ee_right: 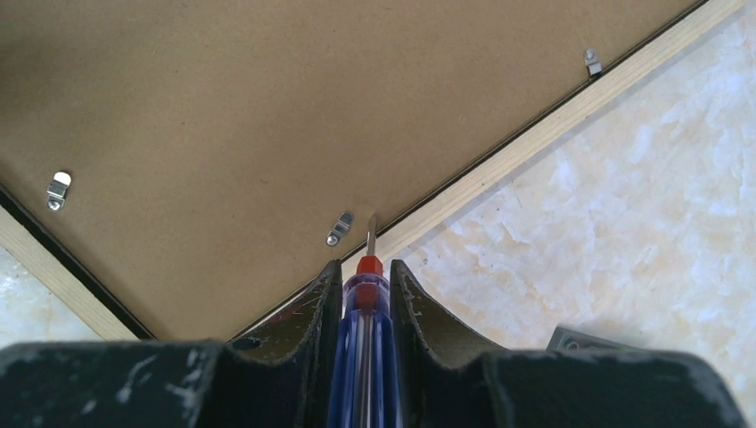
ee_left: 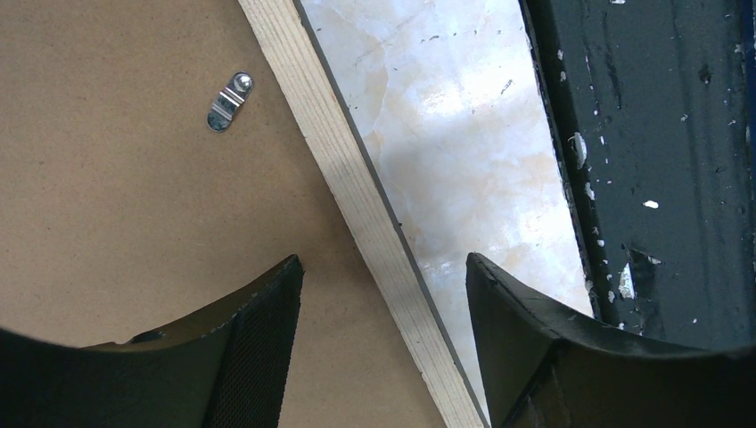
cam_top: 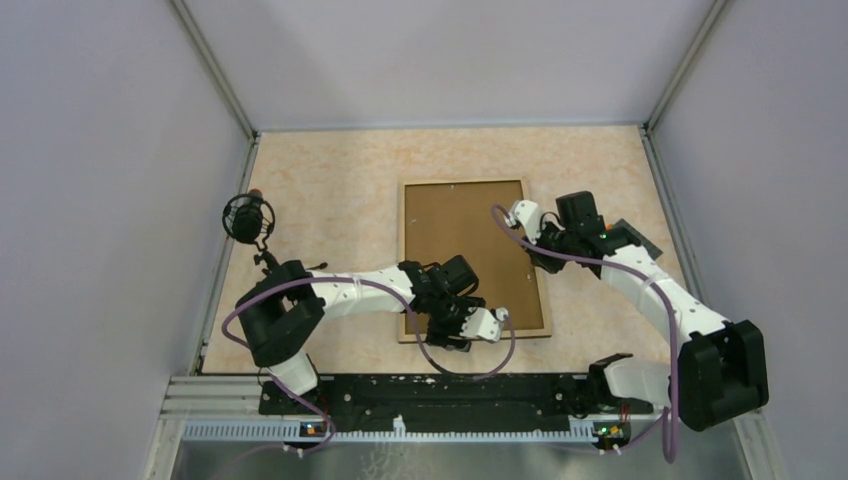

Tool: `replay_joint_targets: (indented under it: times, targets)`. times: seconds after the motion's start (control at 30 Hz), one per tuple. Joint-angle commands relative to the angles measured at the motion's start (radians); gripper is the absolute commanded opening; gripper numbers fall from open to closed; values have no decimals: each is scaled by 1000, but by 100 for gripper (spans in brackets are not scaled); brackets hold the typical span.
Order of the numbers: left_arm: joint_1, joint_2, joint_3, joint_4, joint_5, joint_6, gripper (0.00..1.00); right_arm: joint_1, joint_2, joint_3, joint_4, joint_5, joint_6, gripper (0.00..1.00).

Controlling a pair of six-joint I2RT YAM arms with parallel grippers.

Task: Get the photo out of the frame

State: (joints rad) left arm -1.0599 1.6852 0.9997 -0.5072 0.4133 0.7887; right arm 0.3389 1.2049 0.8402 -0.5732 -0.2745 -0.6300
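The frame [cam_top: 465, 230] lies face down on the table [cam_top: 330, 190], brown back up, long axis running from the near edge away towards the far wall; left gripper [cam_top: 487, 326] hovers at its near short side, fingers wide and holding nothing, one over the board, one over the table, the pale wooden rail [ee_left: 357, 187] between them; right gripper [cam_top: 512, 214] is clamped on a blue-handled screwdriver [ee_right: 364, 339], tip pointing at the right long side, just beside a metal clip [ee_right: 340, 228].
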Motion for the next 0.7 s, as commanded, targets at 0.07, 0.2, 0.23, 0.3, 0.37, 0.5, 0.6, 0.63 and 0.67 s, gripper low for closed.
replay_joint_targets:
  times: [0.07, 0.2, 0.23, 0.3, 0.37, 0.5, 0.6, 0.63, 0.67]
  targets:
    - [-1, 74, -42, -89, 29, -8, 72, 9, 49, 6, -196, -118, 15, 0]
    - [-1, 70, -45, -89, 29, -8, 72, 9, 34, 14, -221, -121, 16, 0]
    - [-1, 70, -45, -88, 30, -8, 72, 9, 29, 14, -225, -125, 17, 0]
    - [-1, 74, -43, -88, 30, -9, 72, 9, 24, 16, -240, -135, 19, 0]
    - [0, 76, -42, -86, 31, -8, 72, 9, 23, 16, -250, -141, 19, 0]
    - [1, 75, -42, -88, 30, -8, 72, 9, 28, 8, -262, -139, 10, 0]
    - [0, 73, -47, -85, 25, -10, 72, 9, 20, 15, -261, -138, 17, 0]
    - [0, 75, -49, -81, 21, -12, 72, 9, 16, 21, -256, -137, 26, 0]
    - [1, 77, -53, -79, 15, -12, 72, 9, 11, 30, -250, -139, 34, 0]
